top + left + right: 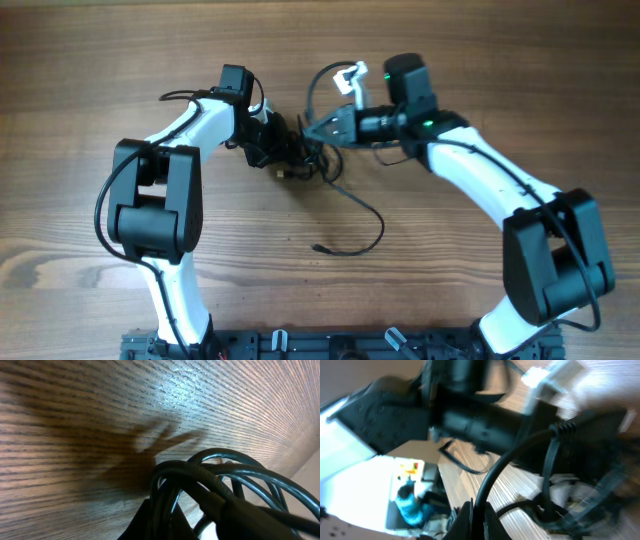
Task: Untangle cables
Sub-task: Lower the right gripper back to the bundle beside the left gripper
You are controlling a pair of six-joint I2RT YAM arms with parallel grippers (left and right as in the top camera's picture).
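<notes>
Your left gripper (284, 152) and right gripper (323, 128) both clench the cables (305, 165). Pull slowly apart, toward nine and three o'clock.

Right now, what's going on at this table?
Both arms meet at the tangle of black cables in the middle of the wooden table. The left gripper is shut on the bunch from one side, and the right gripper is shut on a strand from the other. The knot is not yet undone. One loose strand trails toward the arm bases and ends in a small plug.
</notes>
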